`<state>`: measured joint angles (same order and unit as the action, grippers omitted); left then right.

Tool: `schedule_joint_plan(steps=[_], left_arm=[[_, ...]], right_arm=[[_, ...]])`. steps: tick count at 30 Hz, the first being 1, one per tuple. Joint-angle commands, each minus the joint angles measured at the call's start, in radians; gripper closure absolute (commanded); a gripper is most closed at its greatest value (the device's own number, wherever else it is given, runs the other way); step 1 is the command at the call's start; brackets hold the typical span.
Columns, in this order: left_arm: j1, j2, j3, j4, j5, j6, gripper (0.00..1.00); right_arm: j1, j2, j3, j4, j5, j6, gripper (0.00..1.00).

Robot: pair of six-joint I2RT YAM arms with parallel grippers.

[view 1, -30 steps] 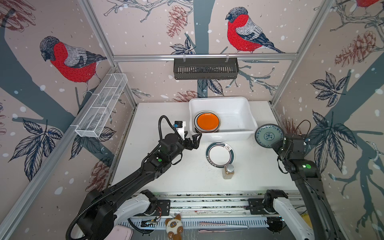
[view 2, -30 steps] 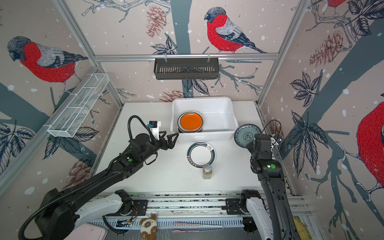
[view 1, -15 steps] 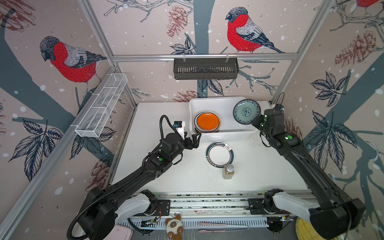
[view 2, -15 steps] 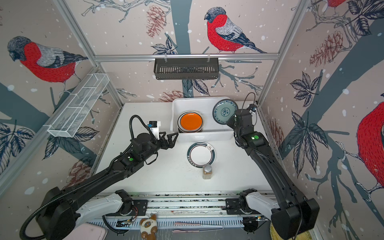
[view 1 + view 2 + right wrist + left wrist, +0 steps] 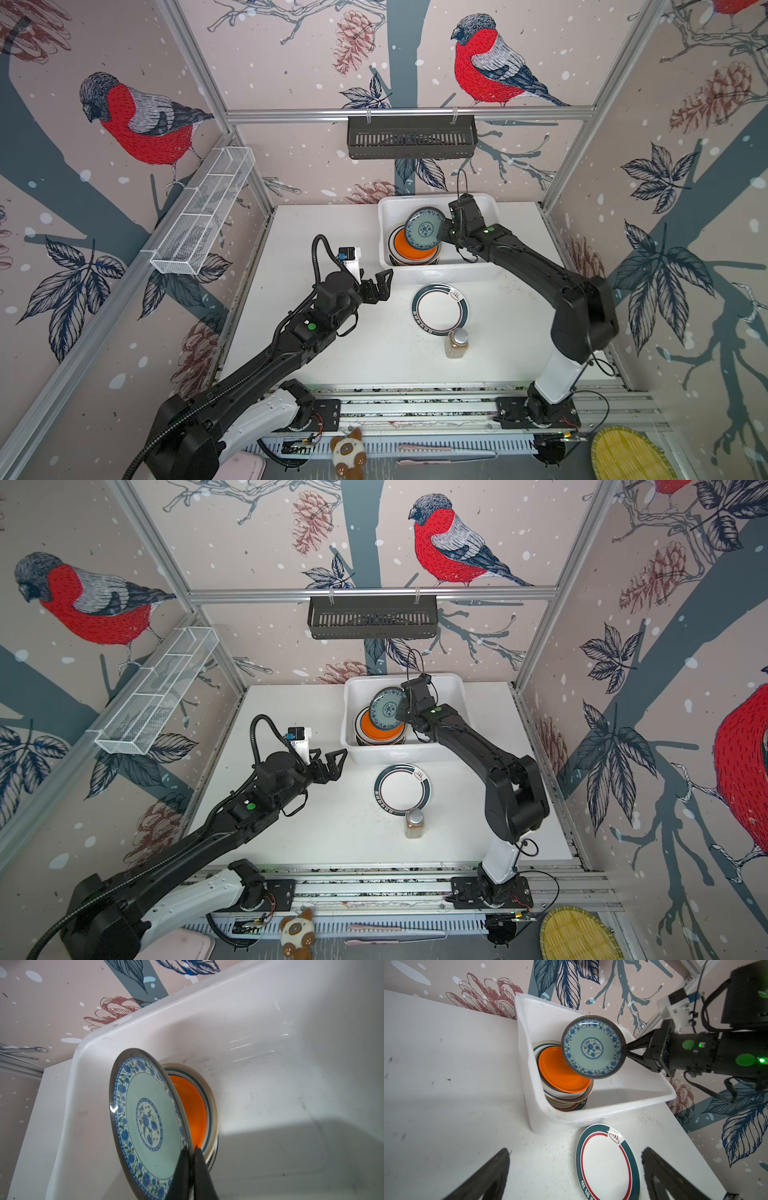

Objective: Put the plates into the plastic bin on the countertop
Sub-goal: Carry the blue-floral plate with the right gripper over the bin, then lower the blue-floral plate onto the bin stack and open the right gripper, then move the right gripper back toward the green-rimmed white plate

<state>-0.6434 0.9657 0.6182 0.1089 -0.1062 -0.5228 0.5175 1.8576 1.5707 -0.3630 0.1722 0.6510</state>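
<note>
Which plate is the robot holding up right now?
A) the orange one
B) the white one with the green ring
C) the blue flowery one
C: the right tool pinches the blue flowery plate by its rim and holds it tilted over the bin.

Plastic bin (image 5: 395, 755): stack (image 5: 380, 741) topped by orange plate (image 5: 374, 730); patterned plate (image 5: 388, 709) tilted above it, pinched in right gripper (image 5: 401, 711). Countertop (image 5: 332, 833): teal-rimmed plate (image 5: 402, 789), bottle (image 5: 414, 823) just beside.

Tilted patterned plate (image 5: 424, 228) hangs over stack (image 5: 409, 250) in bin (image 5: 440, 273); teal-rimmed plate (image 5: 439, 309) on countertop (image 5: 395, 359).
</note>
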Motion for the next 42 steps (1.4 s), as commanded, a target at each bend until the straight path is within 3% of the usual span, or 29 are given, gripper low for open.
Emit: schedule_joint_plan(steps=[1,14,15,18,21,22,24,30,35,38,42], left_arm=[[0.002,-0.008,0.01,-0.059,-0.056,0.008,0.02],[0.002,-0.036,-0.002,-0.101,-0.075,0.001,0.02],[0.002,-0.036,0.0,-0.104,-0.072,0.002,0.02],[0.002,-0.044,-0.001,-0.104,-0.07,-0.004,0.02],[0.002,-0.051,-0.005,-0.1,-0.064,-0.009,0.02],[0.002,-0.051,-0.005,-0.1,-0.064,-0.008,0.02],[0.002,-0.05,-0.003,-0.1,-0.064,-0.009,0.02],[0.002,-0.034,-0.017,-0.076,-0.075,0.001,0.02],[0.002,0.018,-0.031,-0.045,-0.101,0.015,0.02],[0.002,0.046,-0.02,-0.037,-0.081,0.014,0.02],[0.002,0.053,-0.045,-0.005,-0.053,-0.008,0.02]], right_arm=[[0.0,0.091,0.097,-0.074,0.033,-0.046,1.0],[-0.008,0.268,0.158,-0.08,-0.068,-0.037,1.0],[-0.01,0.272,0.162,-0.087,-0.066,-0.036,0.96],[-0.008,0.263,0.163,-0.095,-0.069,-0.041,0.62],[-0.001,0.221,0.133,-0.073,-0.053,-0.06,0.19],[0.003,0.197,0.113,-0.057,-0.04,-0.067,0.09],[0.003,0.156,0.083,-0.033,-0.023,-0.076,0.01],[0.005,0.019,0.049,-0.055,0.043,-0.105,0.01],[-0.01,-0.193,-0.131,0.008,0.048,-0.115,0.01],[-0.042,-0.329,-0.263,0.006,-0.045,-0.098,0.01],[-0.108,-0.523,-0.482,0.031,-0.274,-0.062,0.0]])
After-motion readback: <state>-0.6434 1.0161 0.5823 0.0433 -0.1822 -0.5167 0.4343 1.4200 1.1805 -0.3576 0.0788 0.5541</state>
